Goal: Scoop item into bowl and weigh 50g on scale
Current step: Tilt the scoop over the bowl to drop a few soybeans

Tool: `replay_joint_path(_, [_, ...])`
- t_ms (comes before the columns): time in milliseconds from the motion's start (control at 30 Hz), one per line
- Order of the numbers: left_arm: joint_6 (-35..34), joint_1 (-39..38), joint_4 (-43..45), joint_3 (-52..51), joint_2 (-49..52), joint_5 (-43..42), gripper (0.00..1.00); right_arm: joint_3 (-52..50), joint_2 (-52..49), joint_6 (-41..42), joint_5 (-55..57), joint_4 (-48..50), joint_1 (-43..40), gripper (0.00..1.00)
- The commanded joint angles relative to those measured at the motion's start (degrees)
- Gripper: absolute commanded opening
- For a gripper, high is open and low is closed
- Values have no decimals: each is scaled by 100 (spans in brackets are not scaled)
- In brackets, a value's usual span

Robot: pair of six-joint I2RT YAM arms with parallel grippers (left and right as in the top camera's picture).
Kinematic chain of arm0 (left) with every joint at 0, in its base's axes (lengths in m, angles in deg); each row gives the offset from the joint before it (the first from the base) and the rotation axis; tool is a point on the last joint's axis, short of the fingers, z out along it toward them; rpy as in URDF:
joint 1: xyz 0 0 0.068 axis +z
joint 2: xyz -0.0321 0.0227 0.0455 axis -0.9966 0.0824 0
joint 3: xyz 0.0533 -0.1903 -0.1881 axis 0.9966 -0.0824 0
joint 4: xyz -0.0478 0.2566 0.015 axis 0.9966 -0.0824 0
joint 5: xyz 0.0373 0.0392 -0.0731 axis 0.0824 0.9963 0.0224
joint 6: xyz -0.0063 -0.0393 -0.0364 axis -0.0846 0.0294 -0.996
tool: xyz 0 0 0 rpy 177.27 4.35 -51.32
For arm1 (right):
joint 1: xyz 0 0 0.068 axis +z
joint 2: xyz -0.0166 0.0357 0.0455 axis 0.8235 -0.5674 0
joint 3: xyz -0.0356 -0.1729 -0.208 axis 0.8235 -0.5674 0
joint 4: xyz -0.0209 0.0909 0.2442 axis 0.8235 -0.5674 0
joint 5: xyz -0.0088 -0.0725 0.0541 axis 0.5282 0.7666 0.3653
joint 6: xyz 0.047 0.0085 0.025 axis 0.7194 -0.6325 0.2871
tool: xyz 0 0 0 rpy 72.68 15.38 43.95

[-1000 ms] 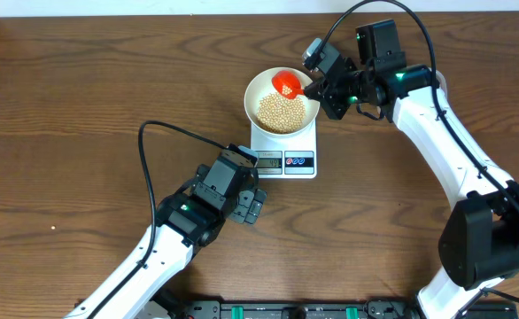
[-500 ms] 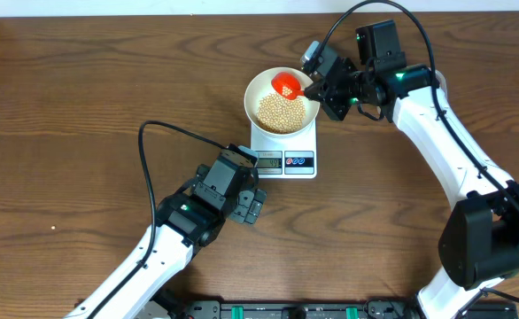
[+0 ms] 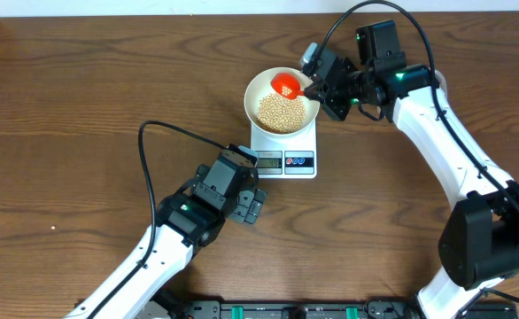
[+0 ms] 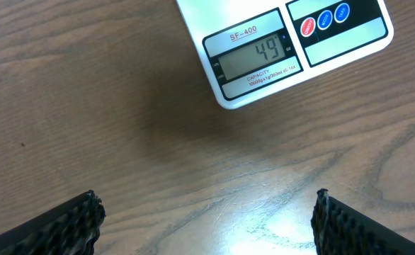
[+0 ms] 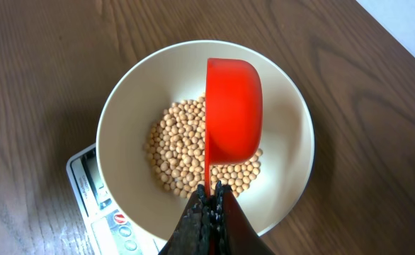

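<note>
The white bowl [image 3: 258, 85] stands on the white scale [image 3: 284, 160] and holds a heap of tan beans [image 3: 279, 112]. My right gripper [image 3: 315, 88] is shut on the thin handle of a red scoop [image 3: 285, 83], which hangs over the far side of the bowl. In the right wrist view the red scoop [image 5: 232, 113] is rolled on its side above the beans [image 5: 183, 152], inside the bowl [image 5: 122, 113], with the gripper [image 5: 209, 193] clamped on its handle. My left gripper [image 4: 206, 205] stands open and empty over bare wood, just short of the scale [image 4: 349, 39], whose display reads 49.
The scale's red and blue buttons [image 4: 325, 19] face the left arm. Brown wooden tabletop [image 3: 82, 106] lies all round. The right arm's black cable [image 3: 392, 11] arcs over the table's back edge.
The right gripper and the red scoop have stayed still over the bowl. The left arm has not moved.
</note>
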Motion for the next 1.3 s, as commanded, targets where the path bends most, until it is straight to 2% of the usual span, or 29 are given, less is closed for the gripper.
replay_joint_path(0, [79,-17,4,-28,33,15,96,96,162,-105,-63,-15,-9,1])
replay_joint_path(900, [79,-17,4,-28,33,15,96,96,162,-162,-114,0,-79,1])
replay_joint_path(1267, [76,-17,4,-28,33,15,96,96,162,-501,-55,-24,-76,1])
